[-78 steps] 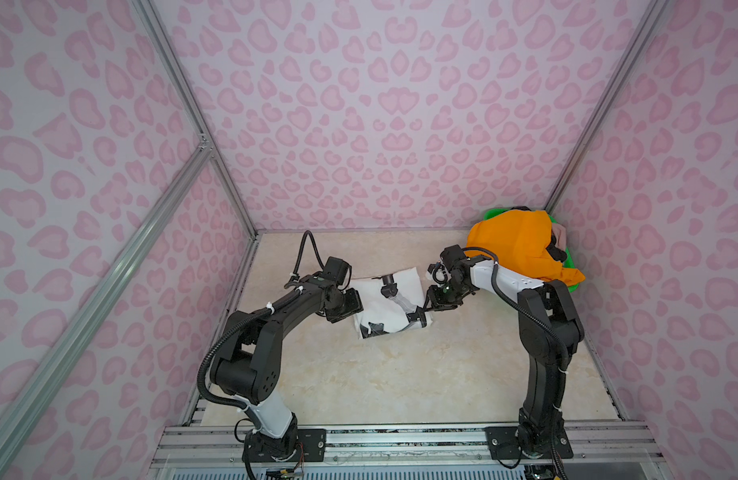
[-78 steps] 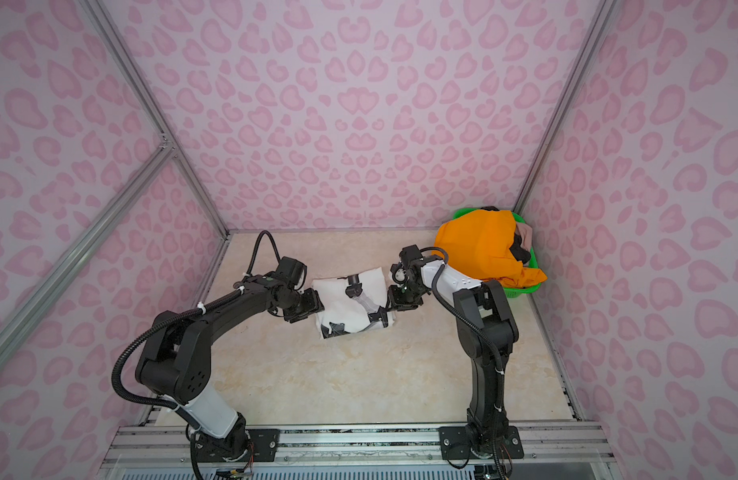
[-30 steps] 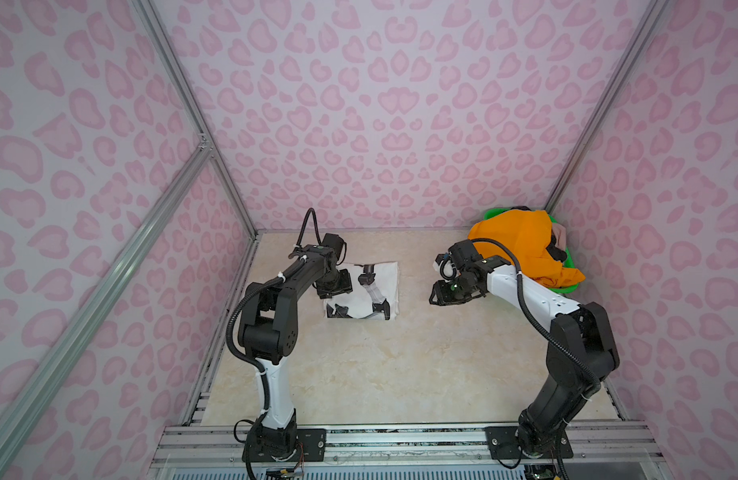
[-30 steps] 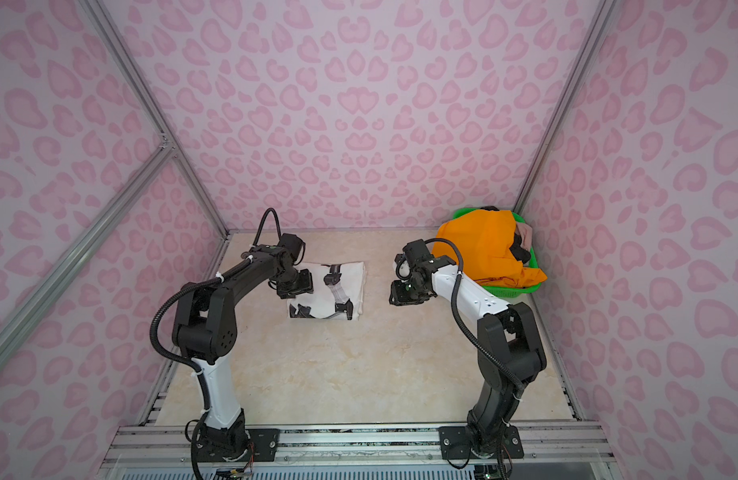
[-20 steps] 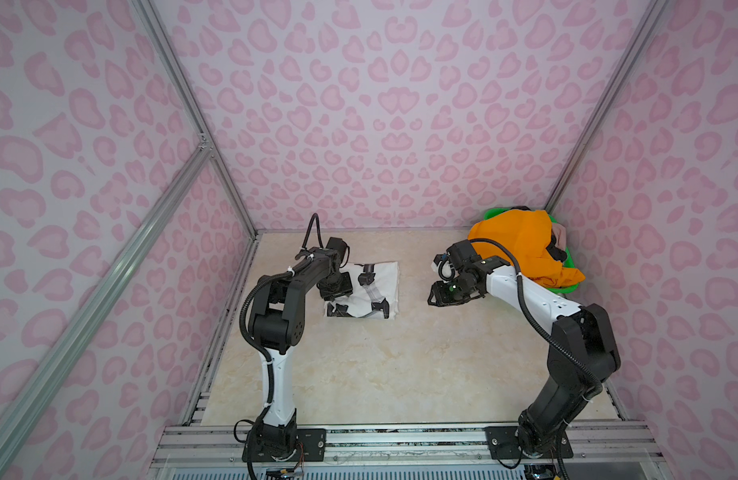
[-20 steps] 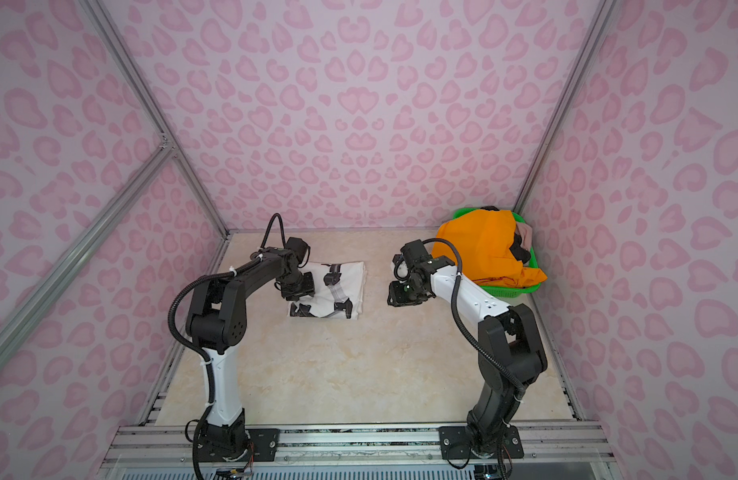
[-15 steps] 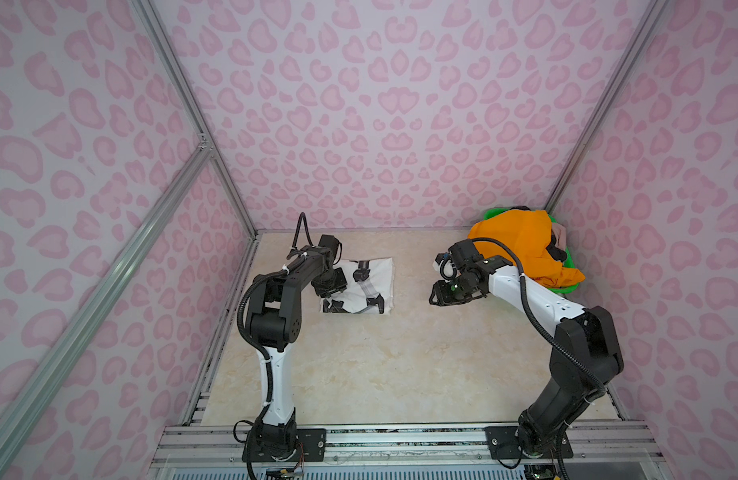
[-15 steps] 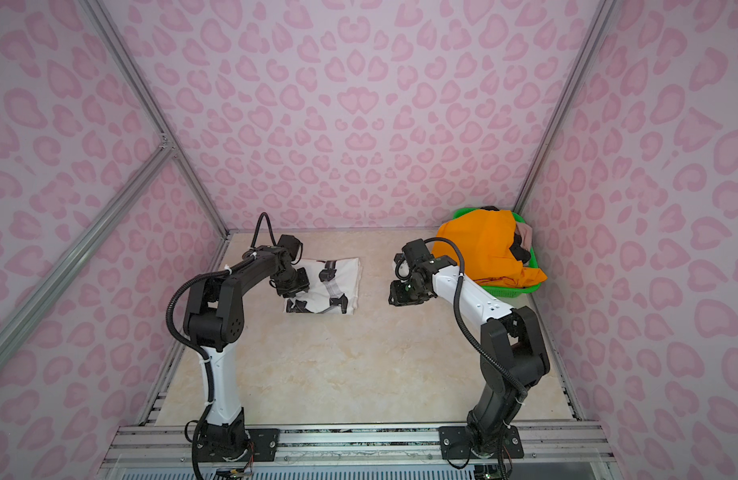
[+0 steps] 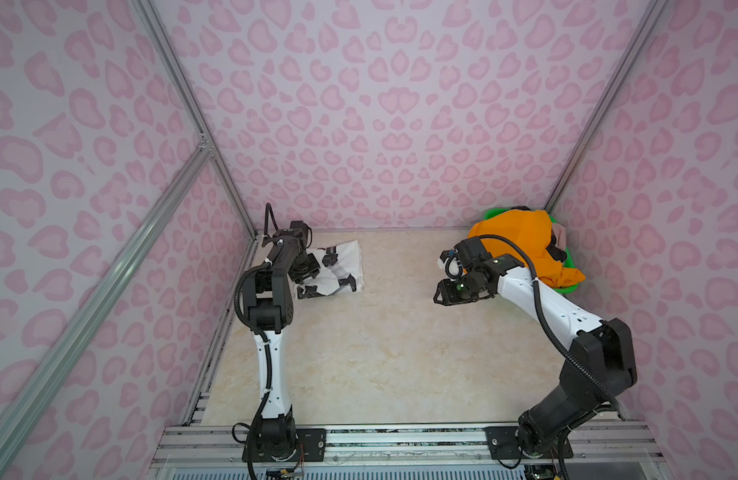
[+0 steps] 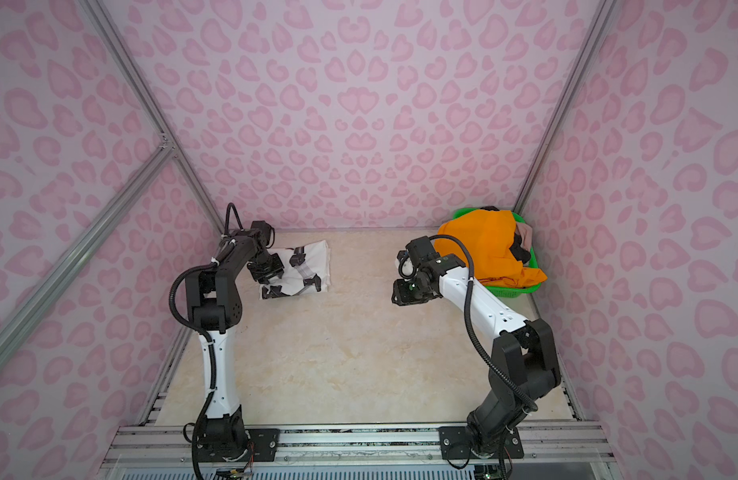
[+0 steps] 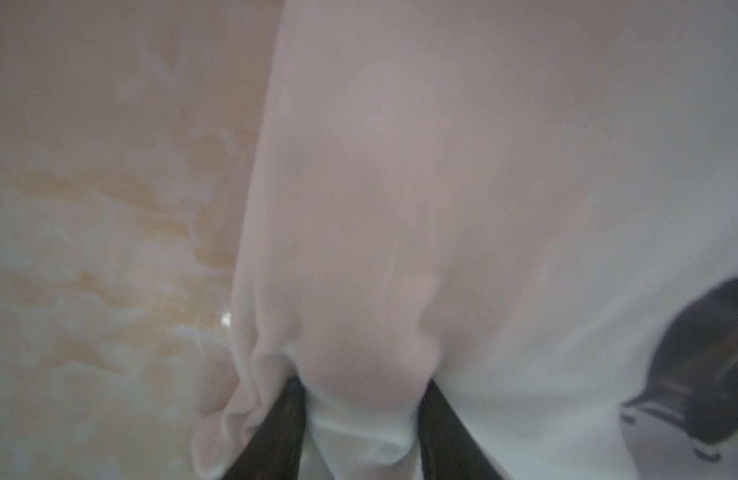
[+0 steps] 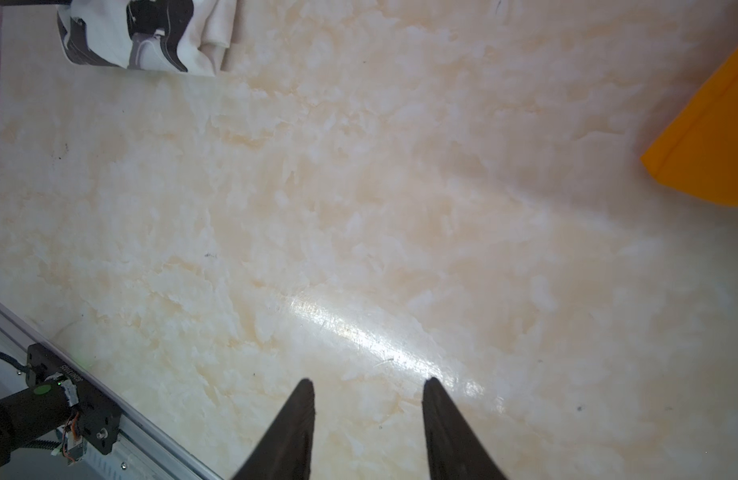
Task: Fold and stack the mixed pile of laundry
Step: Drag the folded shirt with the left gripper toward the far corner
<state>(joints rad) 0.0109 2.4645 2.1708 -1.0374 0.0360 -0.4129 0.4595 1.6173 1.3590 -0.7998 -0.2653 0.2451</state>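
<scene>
— How did we look?
— From high in front, both top views shared the whole worktop (image 9: 380, 353). Our left wrist view sat close on the white T-shirt (image 11: 483, 208), the right farther off.

- Your left wrist view is blurred; white T-shirt (image 11: 442, 208) cloth shows between the dark fingertips of your left gripper (image 11: 361, 390).
- The orange shorts (image 9: 521, 241) cover most of the green basket (image 9: 490, 214).

Glossy marbled tabletop (image 12: 359, 208), soft matt cloth T-shirt (image 9: 350, 257), green plastic basket (image 10: 502, 290), matt orange shorts (image 10: 483, 241)
</scene>
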